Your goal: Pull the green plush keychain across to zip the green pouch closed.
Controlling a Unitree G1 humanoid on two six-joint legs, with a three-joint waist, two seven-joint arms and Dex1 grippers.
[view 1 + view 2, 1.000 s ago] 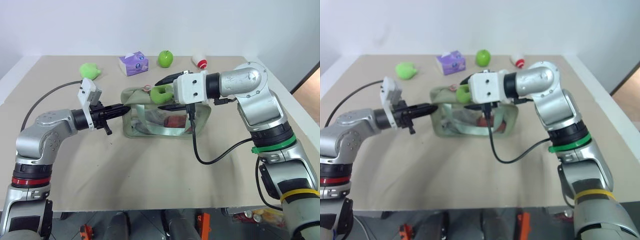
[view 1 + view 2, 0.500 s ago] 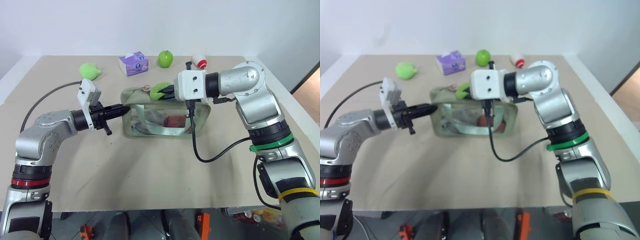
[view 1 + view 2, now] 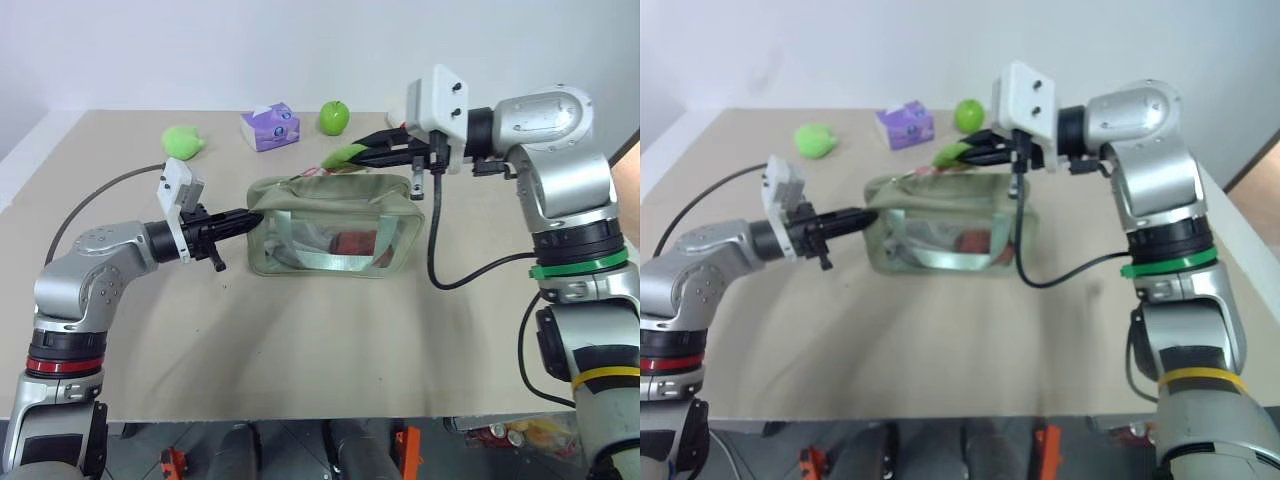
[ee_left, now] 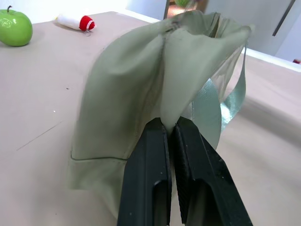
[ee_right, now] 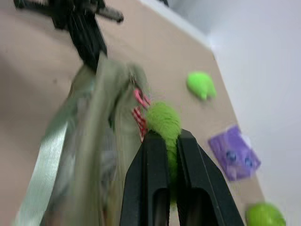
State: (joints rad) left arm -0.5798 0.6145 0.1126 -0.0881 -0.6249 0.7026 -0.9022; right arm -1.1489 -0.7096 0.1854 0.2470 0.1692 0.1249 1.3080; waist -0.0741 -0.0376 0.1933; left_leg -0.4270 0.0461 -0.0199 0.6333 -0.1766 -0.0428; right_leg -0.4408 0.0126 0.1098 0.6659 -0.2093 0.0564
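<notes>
On the tan table [image 3: 300, 340], near its middle, sits the pale sage-green fabric pouch [image 3: 335, 225], a boxy zipper bag with a clear plastic window facing the robot and something red visible inside. The left gripper [image 3: 243, 222] reaches in level from the robot's left; its jaws are pressed together on a fold of fabric at the pouch's left end, which the left wrist view shows pinched between the two black fingers [image 4: 150, 160].

The right gripper [image 3: 368, 152] hangs above the pouch's top edge, toward its right half. Its jaws are clamped on the bright lime-green fuzzy ring keychain [image 3: 340, 156], squashing it flat. A pinkish clasp [image 5: 138, 113] runs from the plush down to the zipper line along the pouch's top.

Handling judgement: the pouch is soft and light and will probably slide or collapse if not anchored, so the left grip on the end fabric serves as the counter-hold. The plush ring is compressible and gives a secure but spongy purchase; pulling force reaches the slider only through the small clasp, so the pull is best kept in line with the zipper, low along the top edge, not upward. How far the zipper is closed cannot be told from these views.

Behind the pouch stand a small purple tissue box [image 3: 269, 128], a glossy green apple [image 3: 334, 116] and a lime plush lump [image 3: 181, 140], all well apart from it.
</notes>
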